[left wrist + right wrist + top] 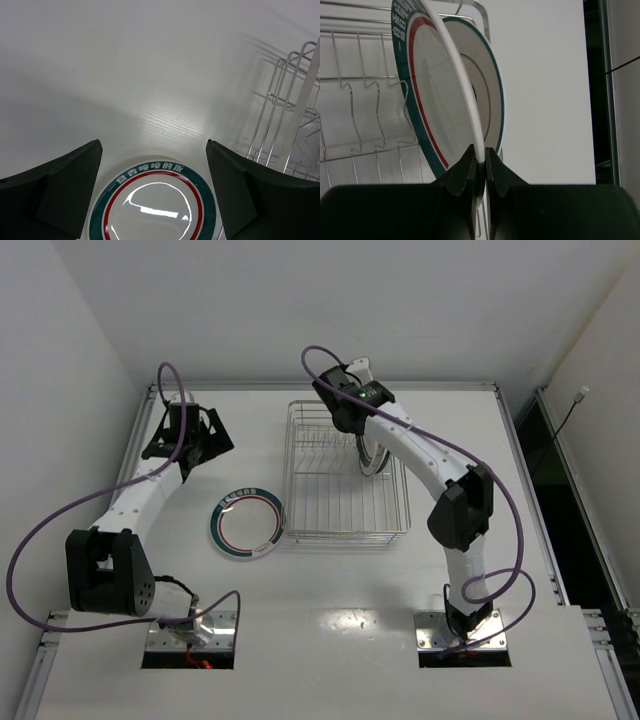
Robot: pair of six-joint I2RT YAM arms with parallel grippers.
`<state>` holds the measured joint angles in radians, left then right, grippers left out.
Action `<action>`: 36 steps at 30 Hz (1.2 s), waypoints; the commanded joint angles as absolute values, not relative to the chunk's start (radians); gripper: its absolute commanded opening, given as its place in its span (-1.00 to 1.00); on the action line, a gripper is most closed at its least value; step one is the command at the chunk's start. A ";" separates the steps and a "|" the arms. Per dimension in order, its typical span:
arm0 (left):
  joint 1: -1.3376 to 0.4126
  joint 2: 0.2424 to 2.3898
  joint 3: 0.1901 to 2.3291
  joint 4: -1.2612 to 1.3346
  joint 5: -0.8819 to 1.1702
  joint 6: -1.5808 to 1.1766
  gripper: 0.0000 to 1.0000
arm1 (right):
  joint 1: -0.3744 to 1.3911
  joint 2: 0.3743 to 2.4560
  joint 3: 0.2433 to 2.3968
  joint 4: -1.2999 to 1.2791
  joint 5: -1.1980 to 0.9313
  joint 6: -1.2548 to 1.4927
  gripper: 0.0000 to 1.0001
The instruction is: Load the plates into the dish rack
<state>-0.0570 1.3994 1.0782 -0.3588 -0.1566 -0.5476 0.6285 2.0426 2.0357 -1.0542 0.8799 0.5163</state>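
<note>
Green-rimmed round white plate stands upright in silver wire dish rack, right end effector clamped on its rim; left end effector spread apart.

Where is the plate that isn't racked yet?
Top view: the green-rimmed plate lies flat just left of the dish rack, by its near corner.

green-rimmed plate (red ring), silver rack
</note>
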 commanded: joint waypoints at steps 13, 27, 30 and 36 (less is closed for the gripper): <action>-0.052 1.492 1.173 -0.469 -0.258 -0.574 0.99 | 0.623 1.846 1.706 -0.865 0.695 0.491 -0.30; 0.037 1.528 1.105 -0.545 -0.139 -0.565 0.99 | 0.695 1.373 1.341 -0.700 0.369 0.371 0.26; 0.145 1.513 1.025 -0.474 0.096 -0.546 0.99 | 0.695 1.200 1.065 -0.512 0.182 0.409 0.34; 0.175 1.583 0.980 -0.420 0.325 -0.514 0.99 | 0.695 1.088 0.816 -0.374 0.054 0.479 0.39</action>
